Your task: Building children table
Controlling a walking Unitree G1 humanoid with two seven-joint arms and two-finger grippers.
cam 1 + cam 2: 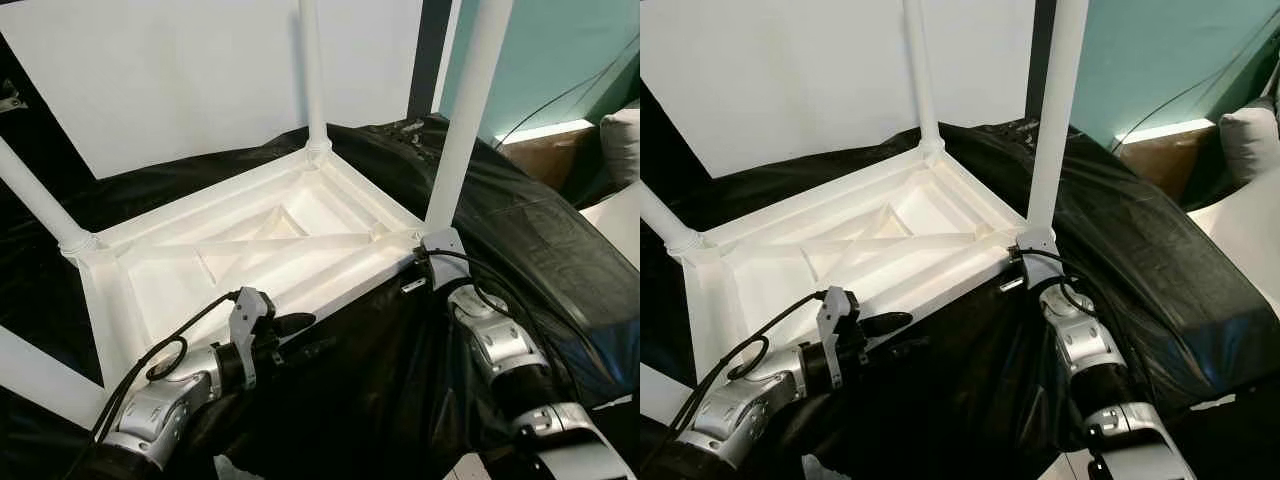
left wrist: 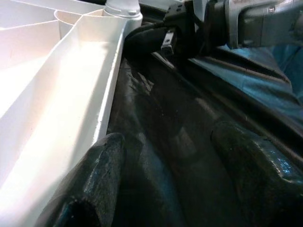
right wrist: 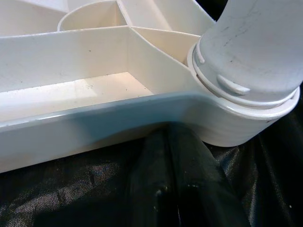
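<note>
nearest me, left gripper (image 1: 285, 328), fingers (image 2: 90, 184) spread, beside the near rim of the upturned white table (image 1: 250, 250). next, right gripper (image 1: 425, 268), fingers (image 3: 184, 184) pressed together against the corner socket under one leg (image 1: 465, 110). table lies underside up on black sheeting (image 1: 520, 230). beyond it i list a white wall (image 1: 180, 70).

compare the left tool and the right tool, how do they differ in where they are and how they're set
The left tool lies along the middle of the table's near edge, fingers apart. The right tool sits at the corner under a leg, fingers together. Both are held just above the black sheet against the upturned white table.
</note>
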